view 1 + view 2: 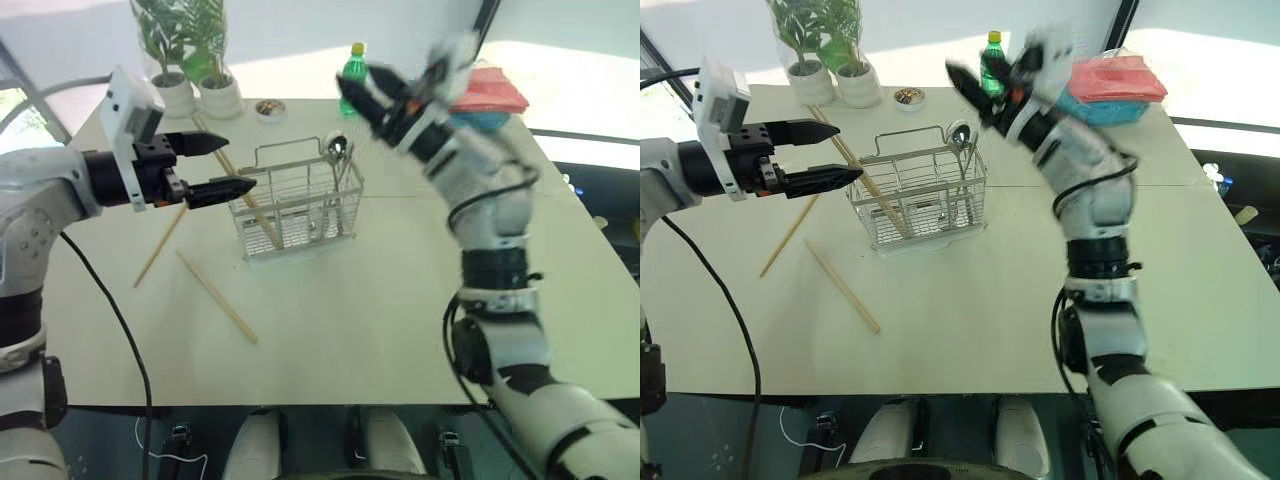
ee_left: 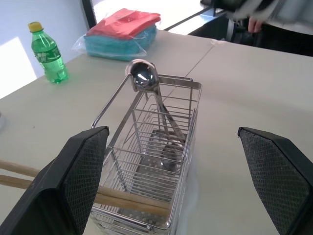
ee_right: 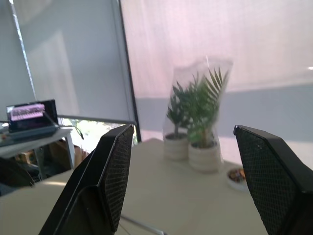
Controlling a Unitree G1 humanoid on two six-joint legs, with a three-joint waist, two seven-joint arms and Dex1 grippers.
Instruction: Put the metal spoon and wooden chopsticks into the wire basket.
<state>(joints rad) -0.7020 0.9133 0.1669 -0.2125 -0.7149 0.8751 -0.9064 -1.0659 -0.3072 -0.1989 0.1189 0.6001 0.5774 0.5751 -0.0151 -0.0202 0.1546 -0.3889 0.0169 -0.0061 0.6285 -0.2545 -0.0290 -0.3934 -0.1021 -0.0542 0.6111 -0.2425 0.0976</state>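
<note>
- Right gripper hangs open and empty above the silver wire-grid basket; left gripper is open beside it.
- Shiny metal spoon and two tan wooden chopsticks stand in the basket.
- Two chopsticks are left on the table.

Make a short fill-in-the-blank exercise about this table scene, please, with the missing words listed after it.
1. The spoon stands inside the ____.
2. Two chopsticks lie flat on the ____.
3. The green bottle has a ____ cap.
4. The left gripper has its fingers ____.

Missing words: basket; table; yellow; open
</note>
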